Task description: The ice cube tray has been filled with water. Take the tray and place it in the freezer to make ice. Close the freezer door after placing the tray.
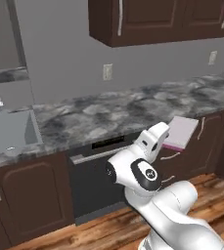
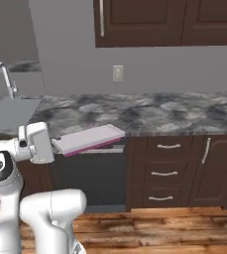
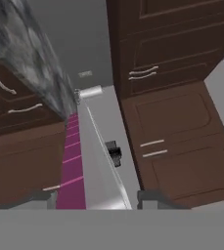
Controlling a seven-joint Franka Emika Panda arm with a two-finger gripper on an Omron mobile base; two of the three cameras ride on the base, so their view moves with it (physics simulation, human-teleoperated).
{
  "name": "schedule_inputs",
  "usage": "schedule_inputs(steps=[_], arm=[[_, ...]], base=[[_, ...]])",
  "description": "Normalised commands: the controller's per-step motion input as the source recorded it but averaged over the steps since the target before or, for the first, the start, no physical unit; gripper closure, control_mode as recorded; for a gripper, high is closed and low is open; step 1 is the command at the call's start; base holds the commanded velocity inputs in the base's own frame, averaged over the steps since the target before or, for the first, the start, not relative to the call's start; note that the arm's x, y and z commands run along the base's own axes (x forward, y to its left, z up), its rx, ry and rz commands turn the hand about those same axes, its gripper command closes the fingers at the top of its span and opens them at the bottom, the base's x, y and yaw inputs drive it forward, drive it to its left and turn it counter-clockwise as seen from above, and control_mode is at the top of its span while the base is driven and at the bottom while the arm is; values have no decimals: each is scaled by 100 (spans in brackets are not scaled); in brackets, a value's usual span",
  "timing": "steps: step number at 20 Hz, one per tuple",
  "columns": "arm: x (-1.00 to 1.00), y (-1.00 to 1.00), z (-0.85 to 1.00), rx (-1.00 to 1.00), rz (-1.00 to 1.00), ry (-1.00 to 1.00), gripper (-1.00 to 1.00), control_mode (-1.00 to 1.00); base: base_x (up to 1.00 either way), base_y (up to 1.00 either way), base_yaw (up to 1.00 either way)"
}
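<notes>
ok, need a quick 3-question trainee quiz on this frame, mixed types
1. True or false: the ice cube tray is lying flat on the counter.
2. Multiple choice: what appliance sits under the counter directly behind the tray in the right base view? A) dishwasher B) oven C) microwave
3. Fill in: the sink is set into the counter at the ____ end in the left base view.

Key:
1. False. The gripper holds it by one end, out in front of the counter edge and off the surface.
2. A, the dishwasher.
3. Left.
</notes>
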Motion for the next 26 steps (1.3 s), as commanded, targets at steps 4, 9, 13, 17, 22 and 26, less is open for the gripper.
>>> schedule_inputs(steps=[4,9,13,17,22,26], arm=[[0,0,0,0,0,0,100,100],[0,0,0,0,0,0,100,100],[0,0,0,0,0,0,100,100],[0,0,0,0,0,0,100,100],[0,0,0,0,0,0,100,100],[0,0,0,0,0,0,100,100]], base=[[0,0,-57],[0,0,-60],[0,0,-59],[0,0,-58],[0,1,-57],[0,8,-53]])
